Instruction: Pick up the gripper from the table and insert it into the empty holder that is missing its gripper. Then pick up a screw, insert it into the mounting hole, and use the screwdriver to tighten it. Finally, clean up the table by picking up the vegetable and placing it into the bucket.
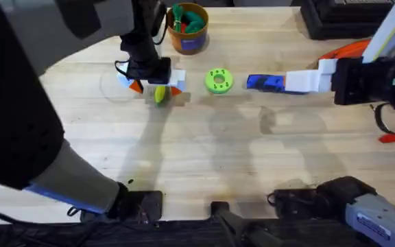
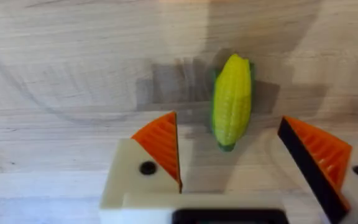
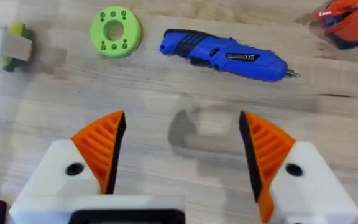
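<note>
Overhead, left pincer (image 1: 158, 84) spread over vegetable (image 2: 232, 101), right pincer (image 3: 182, 152) spread, green disc (image 1: 219, 80) beside screwdriver (image 3: 224, 55), bucket (image 1: 188, 28) beyond

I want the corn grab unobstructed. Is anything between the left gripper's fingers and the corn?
Nothing: in the left wrist view the left gripper is open, with the vegetable just ahead on bare table.

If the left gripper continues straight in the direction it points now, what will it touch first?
Most likely the vegetable: it lies on the table just ahead of the open left gripper, roughly centred between the fingers. Exact height is unclear.
</note>
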Motion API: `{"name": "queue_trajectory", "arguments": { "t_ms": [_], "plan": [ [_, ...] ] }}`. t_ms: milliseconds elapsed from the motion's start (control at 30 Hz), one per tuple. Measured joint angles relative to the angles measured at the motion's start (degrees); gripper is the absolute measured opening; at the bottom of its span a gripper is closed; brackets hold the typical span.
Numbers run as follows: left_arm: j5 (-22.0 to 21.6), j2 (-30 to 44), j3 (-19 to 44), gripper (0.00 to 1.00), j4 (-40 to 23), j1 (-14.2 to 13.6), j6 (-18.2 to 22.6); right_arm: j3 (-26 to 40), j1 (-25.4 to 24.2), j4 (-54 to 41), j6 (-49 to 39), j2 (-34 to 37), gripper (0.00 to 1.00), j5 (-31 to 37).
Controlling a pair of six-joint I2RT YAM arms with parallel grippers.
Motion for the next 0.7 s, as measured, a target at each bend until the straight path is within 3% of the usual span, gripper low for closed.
{"name": "queue_trajectory", "arguments": {
  "t_ms": [200,433,700],
  "plan": [
    [0.0,2.1,0.0,0.992,0.1,0.0,0.0,0.0,0.0,0.0,0.0,0.0,0.988,0.0],
    [0.0,4.3,0.0,0.857,3.1,0.0,-0.4,0.0,0.0,0.0,0.0,0.0,0.989,0.0],
    [0.0,4.5,0.0,0.851,3.7,0.0,-0.4,0.0,0.0,-0.5,0.0,0.0,0.989,0.0]
  ]
}}
